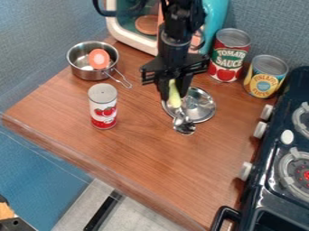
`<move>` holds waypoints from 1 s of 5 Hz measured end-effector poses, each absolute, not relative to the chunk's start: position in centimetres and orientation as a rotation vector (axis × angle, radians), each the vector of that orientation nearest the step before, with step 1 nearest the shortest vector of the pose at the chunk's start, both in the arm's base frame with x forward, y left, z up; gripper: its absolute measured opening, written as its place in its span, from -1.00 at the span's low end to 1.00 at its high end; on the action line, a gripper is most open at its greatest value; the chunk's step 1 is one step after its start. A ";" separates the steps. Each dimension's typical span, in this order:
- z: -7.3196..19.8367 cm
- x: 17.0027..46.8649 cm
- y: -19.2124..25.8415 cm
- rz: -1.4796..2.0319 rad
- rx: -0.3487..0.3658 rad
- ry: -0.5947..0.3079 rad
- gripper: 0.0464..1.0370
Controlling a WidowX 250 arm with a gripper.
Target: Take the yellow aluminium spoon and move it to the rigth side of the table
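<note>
Desk [133, 149], brown wood: carrying the wares. Stove [265, 167], dark: standing along the right. Claw [174, 98], black: hanging over the desk's far middle, its fingers pinching the spoon's yellow handle. Saucepan [77, 67], metal: sitting far left, holding an orange-and-white round piece [99, 58]. Cans, three: one [103, 108] standing left, near the saucepan, two [229, 56] [265, 76] standing far right. Spoon [183, 126], yellow-handled, metal-headed: slanting downward from the claw, its head showing at the near edge of a round metal dish or lid [202, 106].
</note>
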State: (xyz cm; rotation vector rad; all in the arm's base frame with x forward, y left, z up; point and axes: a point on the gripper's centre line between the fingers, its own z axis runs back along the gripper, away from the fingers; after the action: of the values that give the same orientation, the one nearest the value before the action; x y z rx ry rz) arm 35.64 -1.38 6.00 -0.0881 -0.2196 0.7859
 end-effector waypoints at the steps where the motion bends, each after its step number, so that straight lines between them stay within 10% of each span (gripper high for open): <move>1: 6.2 36.7 -4.9 0.538 -0.123 -0.213 -0.33; 5: -0.6 38.0 -9.3 0.308 -0.160 -0.132 -0.33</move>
State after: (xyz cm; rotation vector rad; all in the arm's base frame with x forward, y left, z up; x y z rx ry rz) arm 37.97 -9.34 -0.60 -0.1598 -0.1322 0.3079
